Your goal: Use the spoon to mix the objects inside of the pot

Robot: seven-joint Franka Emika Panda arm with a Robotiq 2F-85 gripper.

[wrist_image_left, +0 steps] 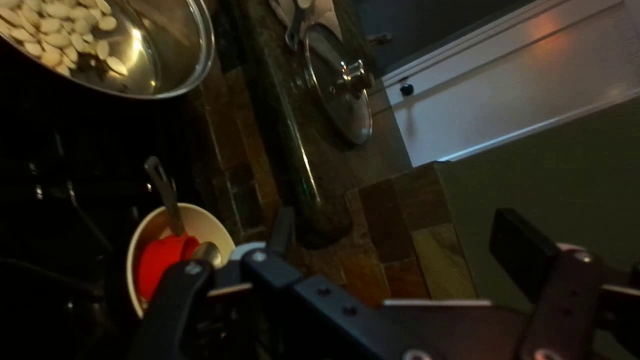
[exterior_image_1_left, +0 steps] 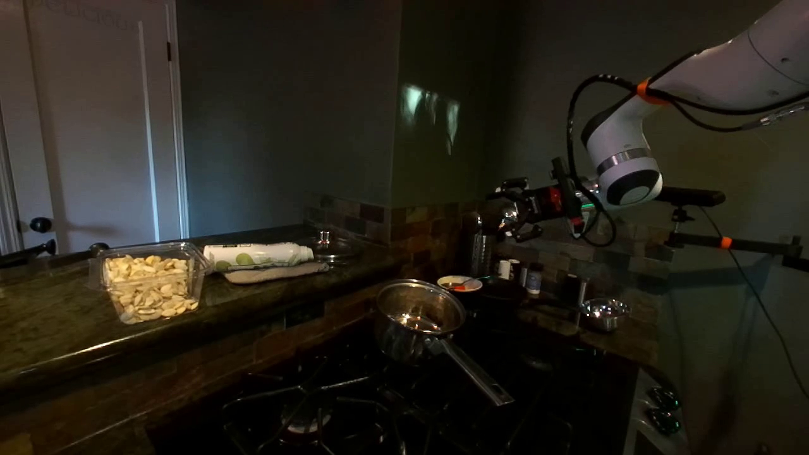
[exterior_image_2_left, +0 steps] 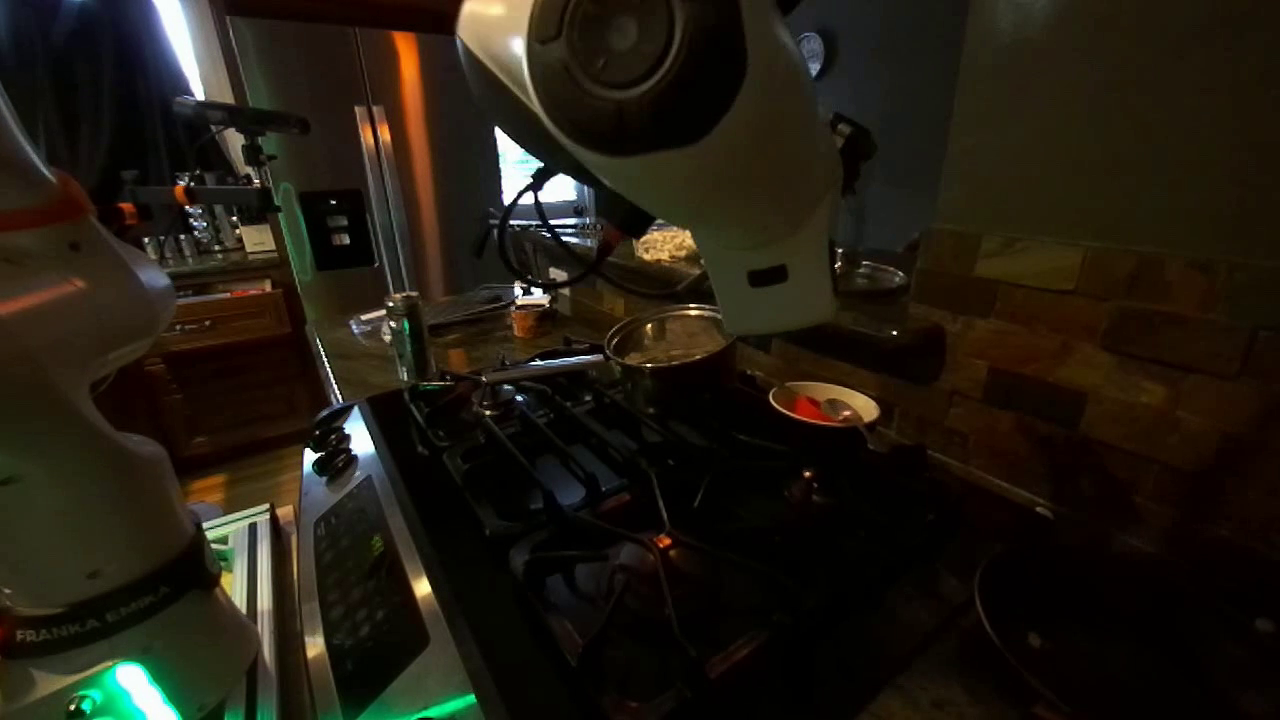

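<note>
Wrist view, left to right: pot (wrist_image_left: 182, 45), pale pieces (wrist_image_left: 62, 37) inside; bowl (wrist_image_left: 207, 222) with spoon (wrist_image_left: 207, 253) resting in it; gripper (wrist_image_left: 400, 230) empty, fingers wide apart. Step likely picking up spoon; next move calls for lining up over it.

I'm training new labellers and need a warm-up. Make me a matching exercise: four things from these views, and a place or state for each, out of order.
1. shiny steel long-handled pot
2. silver metal spoon
3. round clear glass lid
4. robot's black fingers

A. on the dark stone counter
B. apart, nothing between them
C. on the black gas stove
D. head in the pale round bowl

Pairs: 1-C, 2-D, 3-A, 4-B
</note>
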